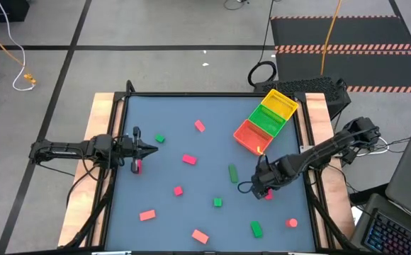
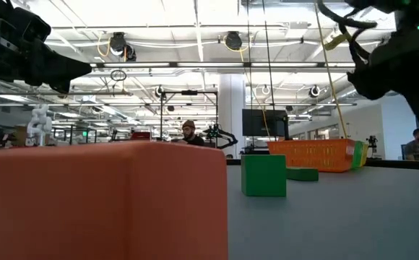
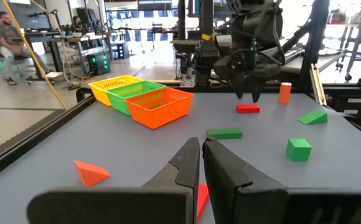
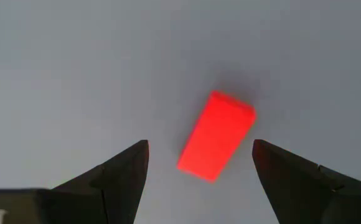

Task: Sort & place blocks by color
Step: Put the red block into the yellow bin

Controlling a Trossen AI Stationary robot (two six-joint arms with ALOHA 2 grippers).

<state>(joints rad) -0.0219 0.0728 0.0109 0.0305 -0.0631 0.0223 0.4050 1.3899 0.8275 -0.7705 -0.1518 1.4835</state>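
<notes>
small bright red rectangular block [image 4: 216,135] lies flat on the grey-blue surface [image 1: 191,120], toward its right front, directly under the right tool [image 1: 266,190]. the right wrist view shows it skewed between the two dark fingers [image 4: 121,171], which stand apart and touch nothing; the block sits nearer one finger than the other.

step in hand, by my reading: lining up a pick of this red block. next move calls for a small sideways shift to centre the block, perhaps a wrist turn to square with its long sides, then descent and closing.

the yellow, green and orange-red mesh plastic tray [image 1: 285,98] sits near the surface's right rear, a short carry away. a green bar block [image 1: 233,173] lies near the right tool; open surface around the red block otherwise. the surface's right edge is close.

left tool [image 1: 147,149] waits over the left side, fingers together, empty.
</notes>
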